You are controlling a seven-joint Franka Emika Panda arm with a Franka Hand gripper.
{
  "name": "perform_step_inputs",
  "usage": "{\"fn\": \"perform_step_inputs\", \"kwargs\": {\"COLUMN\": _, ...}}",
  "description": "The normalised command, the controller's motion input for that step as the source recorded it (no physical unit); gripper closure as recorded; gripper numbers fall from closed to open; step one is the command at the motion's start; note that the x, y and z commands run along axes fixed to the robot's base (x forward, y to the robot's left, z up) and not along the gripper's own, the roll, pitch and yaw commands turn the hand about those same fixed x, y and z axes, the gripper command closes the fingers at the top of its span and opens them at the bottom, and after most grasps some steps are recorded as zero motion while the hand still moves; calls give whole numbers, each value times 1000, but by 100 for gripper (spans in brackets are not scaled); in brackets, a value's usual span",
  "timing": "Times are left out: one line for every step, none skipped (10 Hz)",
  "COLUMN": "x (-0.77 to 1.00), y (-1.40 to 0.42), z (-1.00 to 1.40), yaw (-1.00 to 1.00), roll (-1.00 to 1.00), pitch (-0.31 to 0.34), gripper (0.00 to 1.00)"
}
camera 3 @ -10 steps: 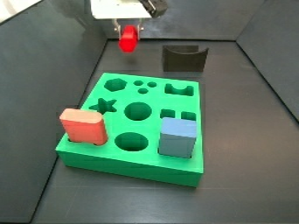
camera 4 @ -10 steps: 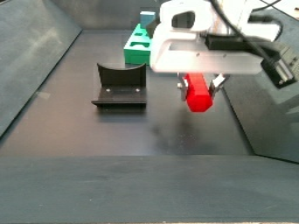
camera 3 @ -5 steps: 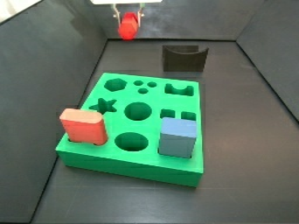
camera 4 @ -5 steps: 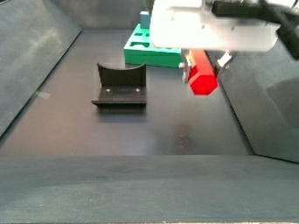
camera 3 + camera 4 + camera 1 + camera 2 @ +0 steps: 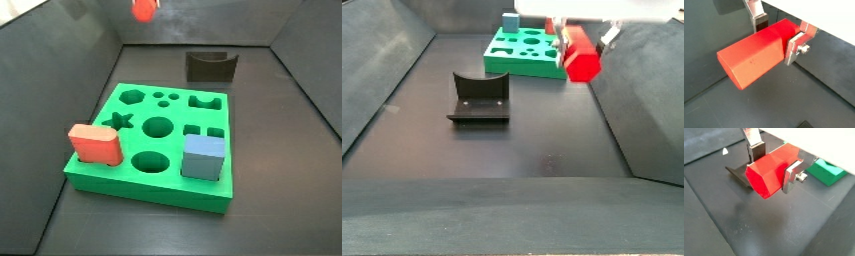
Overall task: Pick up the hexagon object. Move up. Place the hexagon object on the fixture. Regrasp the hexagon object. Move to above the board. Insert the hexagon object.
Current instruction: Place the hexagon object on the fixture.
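Note:
The red hexagon object point(image 5: 751, 57) is clamped between the two silver fingers of my gripper point(image 5: 777, 36), which is shut on it. It hangs well above the dark floor in both wrist views, and the hexagonal end face shows on the hexagon object point(image 5: 767, 175). In a side view the hexagon object point(image 5: 583, 58) hangs high beside the board point(image 5: 523, 55). The fixture point(image 5: 480, 97) stands on the floor, apart from it. At the top edge of a side view only the hexagon object's tip point(image 5: 143, 10) shows, above and behind the fixture point(image 5: 210, 66).
The green board point(image 5: 167, 130) carries a salmon-pink block point(image 5: 95, 143) and a blue cube point(image 5: 205, 157) at its near edge. Dark sloping walls enclose the floor on both sides. A board corner point(image 5: 827, 172) shows in a wrist view.
The gripper has risen with the hexagon object held in it, moving toward the top of both side views. The board, blocks and fixture have not moved.

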Motion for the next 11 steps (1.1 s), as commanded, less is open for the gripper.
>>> {"fn": "perform_step_inputs", "kwargs": {"x": -3, "y": 13, "z": 362, "yaw": -2, "roll": 70, "pitch": 78, "gripper": 100}}
{"fn": "perform_step_inputs", "kwargs": {"x": -1, "y": 12, "z": 254, "yaw": 1, "roll": 72, "pitch": 86, "gripper": 100}}
{"fn": "perform_step_inputs", "kwargs": {"x": 1000, "y": -855, "z": 348, "yaw": -262, "roll": -148, "pitch": 120, "gripper": 100}}
{"fn": "perform_step_inputs", "kwargs": {"x": 1000, "y": -852, "z": 334, "yaw": -248, "roll": -150, "pitch": 134, "gripper": 100}}
{"fn": "perform_step_inputs", "kwargs": {"x": 1000, "y": -795, "z": 310, "yaw": -143, "roll": -144, "pitch": 146, "gripper": 100}}
{"fn": "perform_step_inputs", "kwargs": {"x": 1000, "y": -723, "z": 279, "yaw": -85, "roll": -130, "pitch": 124, "gripper": 100}}
{"fn": "perform_step_inputs", "kwargs": {"x": 1000, "y": -618, "z": 243, "yaw": -38, "roll": -118, "pitch": 109, "gripper": 100}}
{"fn": "perform_step_inputs", "kwargs": {"x": 1000, "y": -579, "z": 229, "yaw": -27, "roll": -119, "pitch": 112, "gripper": 100}}
{"fn": "perform_step_inputs", "kwargs": {"x": 1000, "y": -495, "z": 197, "yaw": -7, "roll": -98, "pitch": 119, "gripper": 100}}
{"fn": "perform_step_inputs", "kwargs": {"x": 1000, "y": -437, "z": 173, "yaw": 1, "roll": -87, "pitch": 122, "gripper": 100}}
{"fn": "perform_step_inputs", "kwargs": {"x": 1000, "y": -379, "z": 151, "yaw": 8, "roll": -75, "pitch": 127, "gripper": 100}}
